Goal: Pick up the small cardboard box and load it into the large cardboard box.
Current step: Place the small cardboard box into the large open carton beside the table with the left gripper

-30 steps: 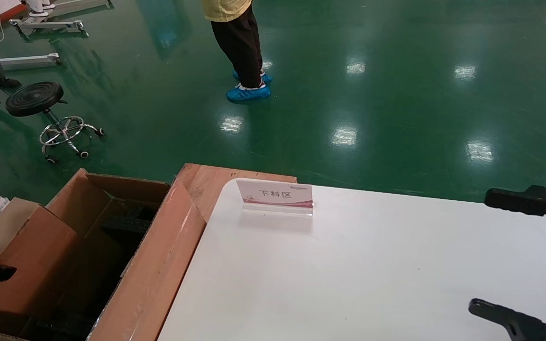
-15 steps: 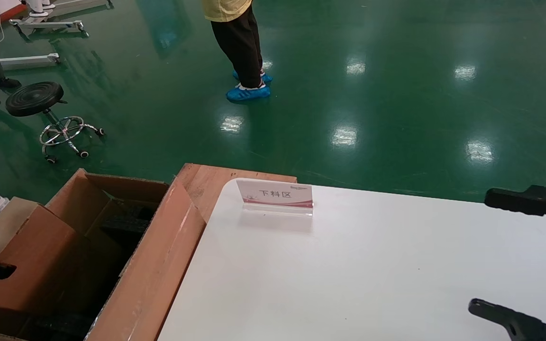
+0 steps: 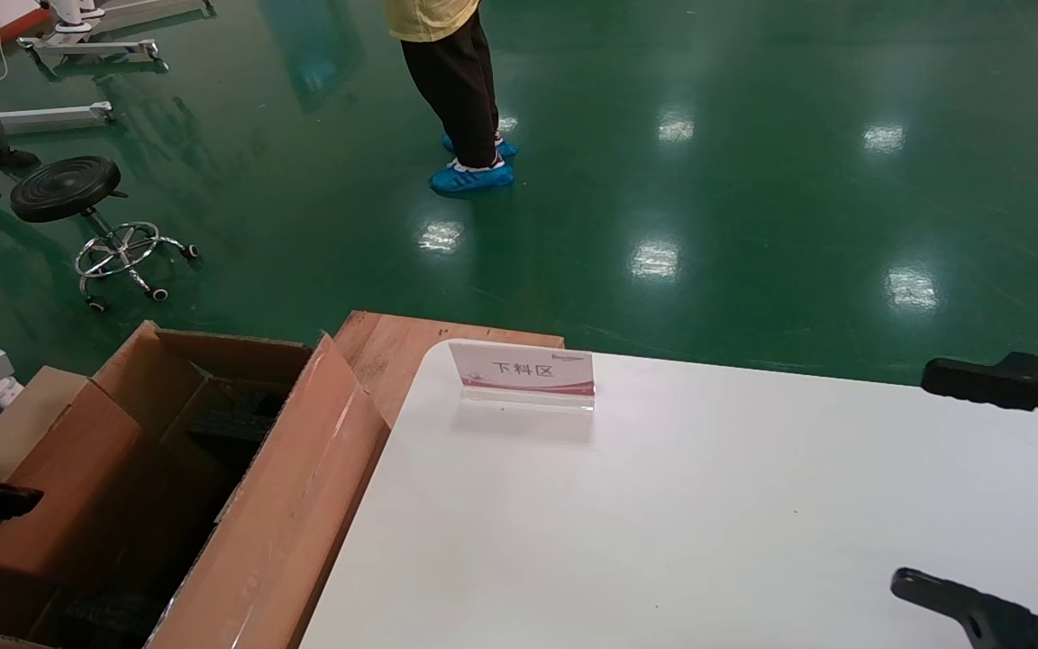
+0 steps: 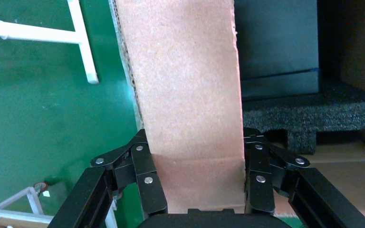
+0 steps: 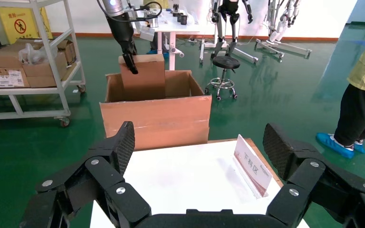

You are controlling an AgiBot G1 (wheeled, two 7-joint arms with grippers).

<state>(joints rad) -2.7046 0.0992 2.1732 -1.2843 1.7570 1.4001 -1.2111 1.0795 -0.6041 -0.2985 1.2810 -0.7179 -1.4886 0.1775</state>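
Since the earlier head frame, the plain reddish-brown small cardboard box [image 3: 37, 491] has been shifted slightly within the big brown corrugated large cardboard box [image 3: 276, 505], suggesting lowering is underway. Seen from the left wrist, the left pincer [image 4: 197, 178] is clenched on the small box. In the right wrist view, the right pincer [image 5: 199, 147] is spread wide over the white counter [image 5: 180, 175].

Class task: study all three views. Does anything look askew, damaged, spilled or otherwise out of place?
Nothing stands out. The left tool grips the small cardboard box, part-way down in the large cardboard box. The right tool hangs open over the white table. No spill or damage shows.
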